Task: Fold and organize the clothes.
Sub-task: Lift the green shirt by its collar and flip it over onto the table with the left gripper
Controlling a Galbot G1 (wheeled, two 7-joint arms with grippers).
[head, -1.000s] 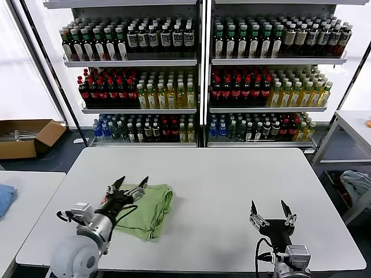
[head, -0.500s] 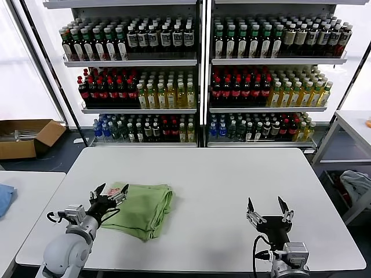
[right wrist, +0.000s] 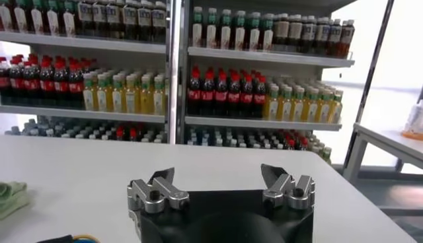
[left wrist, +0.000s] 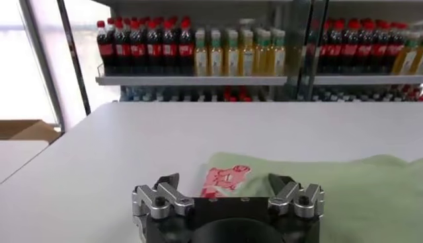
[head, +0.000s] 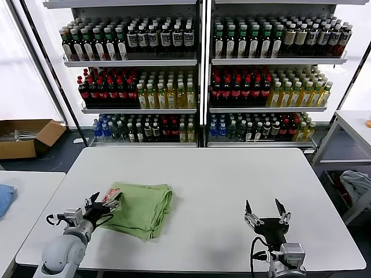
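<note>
The clothes, a light green shirt [head: 141, 207], lie folded into a rough rectangle on the white table [head: 214, 185], left of centre. A red-and-white print shows at the shirt's left corner [left wrist: 223, 180]. My left gripper [head: 103, 201] hovers open at that corner, just off the fabric's near-left edge, with nothing between its fingers. In the left wrist view the green fabric [left wrist: 344, 198] spreads out beyond the open left gripper [left wrist: 225, 182]. My right gripper [head: 264, 208] stands open over bare table at the front right, far from the shirt. The right wrist view catches a sliver of the shirt [right wrist: 9, 195] well away from the right gripper [right wrist: 218, 174].
Shelves of bottles [head: 203, 75] stand behind the table. A second table at the left carries a blue cloth [head: 4, 197]. A cardboard box [head: 26, 136] sits on the floor at the left, and a side table with a pale cloth bundle [head: 355, 184] is at the right.
My left gripper has drawn back toward the near-left, off the top of the shirt, uncovering the red-and-white print. The right gripper has barely moved.
</note>
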